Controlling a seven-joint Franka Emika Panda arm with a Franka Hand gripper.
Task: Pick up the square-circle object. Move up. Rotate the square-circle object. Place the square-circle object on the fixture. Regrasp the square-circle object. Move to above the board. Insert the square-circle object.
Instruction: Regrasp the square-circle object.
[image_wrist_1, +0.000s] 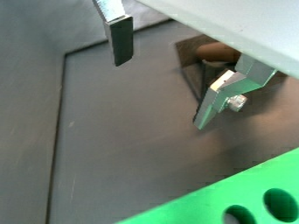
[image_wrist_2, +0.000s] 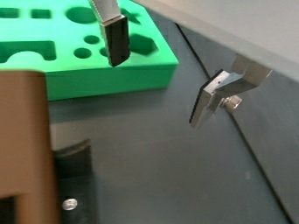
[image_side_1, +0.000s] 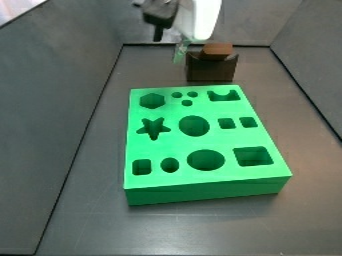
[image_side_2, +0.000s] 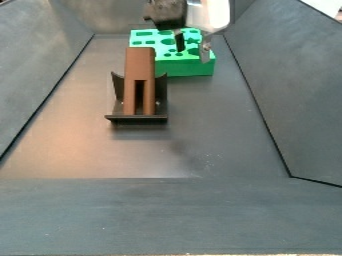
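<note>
Above the gap between the board (image_side_1: 201, 140) and the fixture (image_side_1: 210, 66), the tool (image_wrist_2: 158, 77) hangs with its fingers (image_wrist_2: 115, 39) spread and nothing between them. The square-circle object (image_side_2: 138, 75) stands upright on the fixture, apart from the tool. The dark floor (image_side_2: 174, 150) around them lies bare.

A dark grey floor (image_side_2: 201, 140) lies between sloping grey walls (image_side_2: 40, 60), unevenly lit.

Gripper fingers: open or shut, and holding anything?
Open and empty: gripper above the floor beside the green slab board; both wrist views show only bare gap between its fingers.
</note>
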